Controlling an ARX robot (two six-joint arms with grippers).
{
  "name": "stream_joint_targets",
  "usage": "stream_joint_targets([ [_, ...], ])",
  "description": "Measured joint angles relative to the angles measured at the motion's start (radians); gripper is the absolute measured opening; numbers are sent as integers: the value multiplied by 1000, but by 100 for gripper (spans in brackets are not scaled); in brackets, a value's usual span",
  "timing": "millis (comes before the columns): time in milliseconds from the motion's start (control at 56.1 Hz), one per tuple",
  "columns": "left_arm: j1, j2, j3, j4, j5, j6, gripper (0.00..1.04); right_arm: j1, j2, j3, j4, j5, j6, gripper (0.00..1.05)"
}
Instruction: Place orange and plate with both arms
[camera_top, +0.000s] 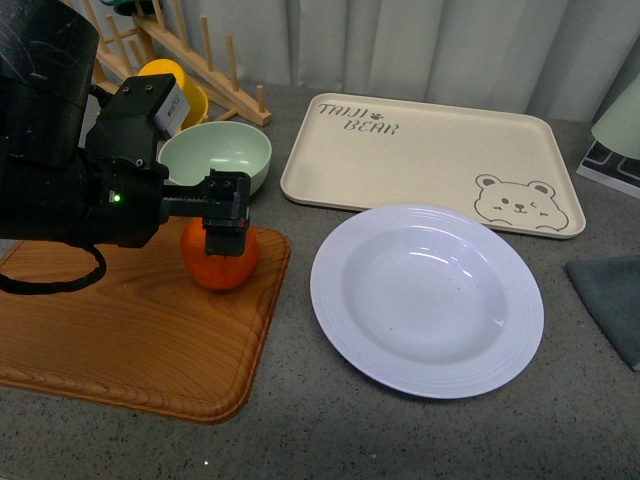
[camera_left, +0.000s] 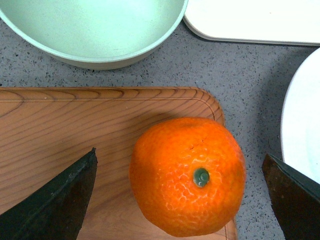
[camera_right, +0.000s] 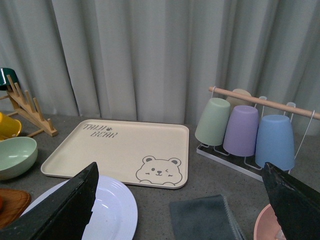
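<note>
Pale grey pleated curtains (camera_right: 150, 50) closed off the back of the room behind a grey speckled stone countertop (camera_top: 300, 420). On it lay a rounded wooden cutting board (camera_top: 120, 330), a beige rectangular bear-print tray (camera_top: 420, 160), a wide round white deep plate (camera_top: 430, 300) between them just in front of the tray, and a pale green bowl (camera_top: 215, 150). The round bright orange (camera_top: 222, 270) sat on the board's corner nearest the plate. The left gripper (camera_left: 179, 155) hung over it, fingers spread and apart from it. The right gripper (camera_right: 180, 165) gaped wide, holding nothing.

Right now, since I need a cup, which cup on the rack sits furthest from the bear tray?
The blue cup: it is at the end of the rack, beyond the purple cup and the green cup.
</note>
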Motion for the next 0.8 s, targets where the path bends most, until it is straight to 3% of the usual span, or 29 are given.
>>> stream_joint_targets([
  [571, -14, 68, 34, -16, 14, 6, 98, 0, 0, 0, 0, 0, 0, 96],
  [714, -14, 71, 35, -17, 15, 8, 77, 0, 0, 0, 0, 0, 0, 96],
  [803, -14, 71, 35, -19, 19, 8, 70, 0, 0, 0, 0, 0, 0, 96],
])
